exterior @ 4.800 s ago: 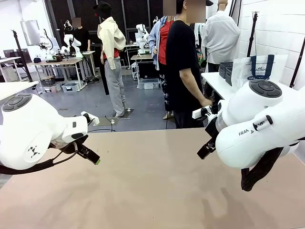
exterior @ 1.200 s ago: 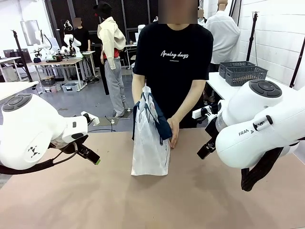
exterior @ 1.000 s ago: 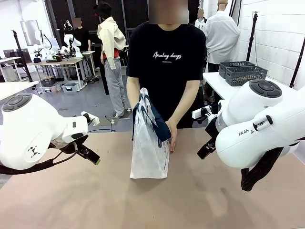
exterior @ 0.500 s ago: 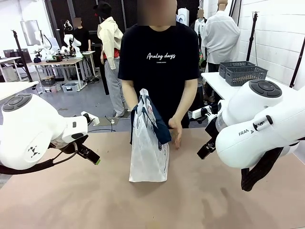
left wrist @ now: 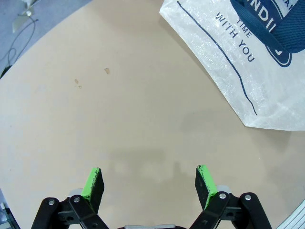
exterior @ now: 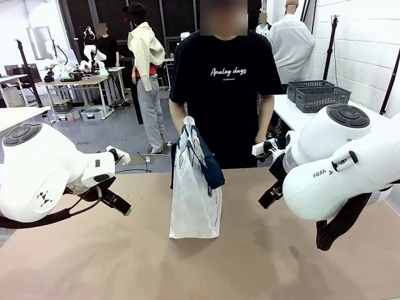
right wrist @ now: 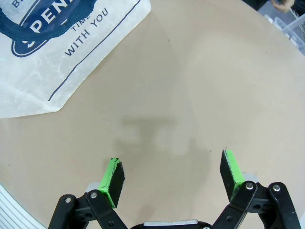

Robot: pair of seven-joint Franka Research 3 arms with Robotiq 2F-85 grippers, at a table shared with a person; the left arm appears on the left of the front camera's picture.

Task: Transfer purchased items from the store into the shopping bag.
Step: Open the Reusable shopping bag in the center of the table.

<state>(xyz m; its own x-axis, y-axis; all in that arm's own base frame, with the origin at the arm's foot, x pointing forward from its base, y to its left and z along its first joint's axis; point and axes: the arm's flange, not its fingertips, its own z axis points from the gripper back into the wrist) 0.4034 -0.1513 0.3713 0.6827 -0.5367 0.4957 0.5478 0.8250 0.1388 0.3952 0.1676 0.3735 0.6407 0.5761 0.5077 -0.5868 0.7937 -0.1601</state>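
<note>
The shopping bag point(exterior: 195, 190), frosted plastic with navy handles, stands upright in the middle of the table by the far edge. A person in a black T-shirt holds its top with one hand. The bag's printed side also fills the upper right of the left wrist view point(left wrist: 248, 62) and the upper left of the right wrist view point(right wrist: 62, 47). My left gripper point(left wrist: 150, 180) hovers open over bare tabletop, nothing between its green pads. My right gripper point(right wrist: 174, 174) is open too, above bare table beside the bag. Dark grey baskets point(exterior: 320, 95) sit on a side table behind at the right; the purchased items are out of view.
The tan table point(exterior: 206, 262) is bare around the bag. My two white arms sit at the left point(exterior: 44, 172) and right point(exterior: 340, 162) sides of the table. Other people and tables stand far behind.
The person has shifted slightly right and lowered the hand that was beside the bag to the side. The bag stays upright in place. Neither arm has moved.
</note>
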